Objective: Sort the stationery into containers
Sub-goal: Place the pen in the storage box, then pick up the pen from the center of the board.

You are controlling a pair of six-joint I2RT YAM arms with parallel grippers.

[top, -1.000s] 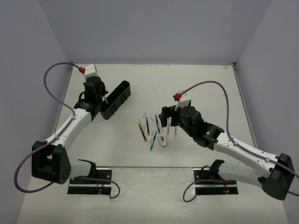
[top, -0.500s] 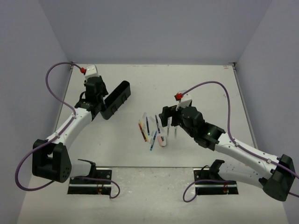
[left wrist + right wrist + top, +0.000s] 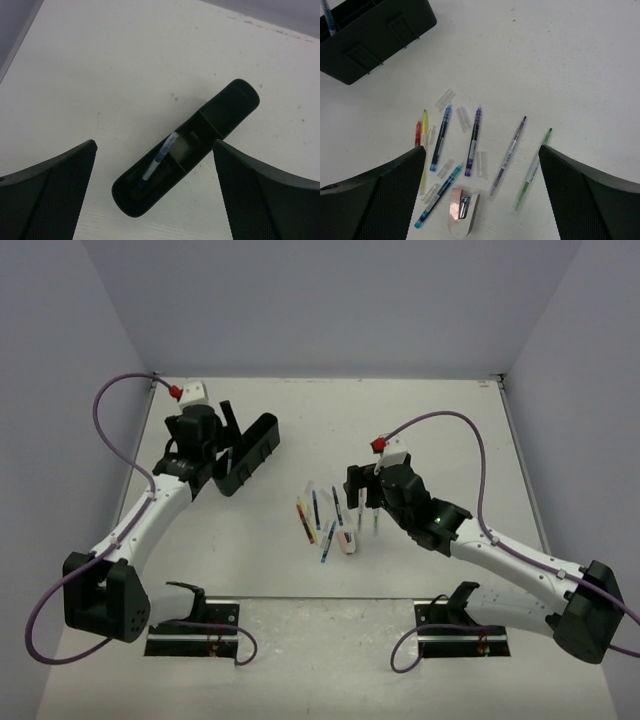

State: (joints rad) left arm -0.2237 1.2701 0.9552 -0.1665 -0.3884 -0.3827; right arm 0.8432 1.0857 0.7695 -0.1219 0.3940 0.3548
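The black organiser tray lies at the back left. One blue pen rests in it, leaning over a divider. My left gripper hovers above the tray, open and holding nothing. Several pens lie loose at mid-table: red, yellow, dark blue, purple, teal, violet and green. A pinkish-white block sits just in front of them. My right gripper hangs open above this cluster, touching none of it.
Several clear pen caps lie scattered among the pens. The tray's corner shows at the top left of the right wrist view. Purple cables arch over both arms. Grey walls close in the table's left, right and back.
My left gripper has opened and let the blue pen go into the tray. The right gripper has stayed open and shifted only slightly over the pens.
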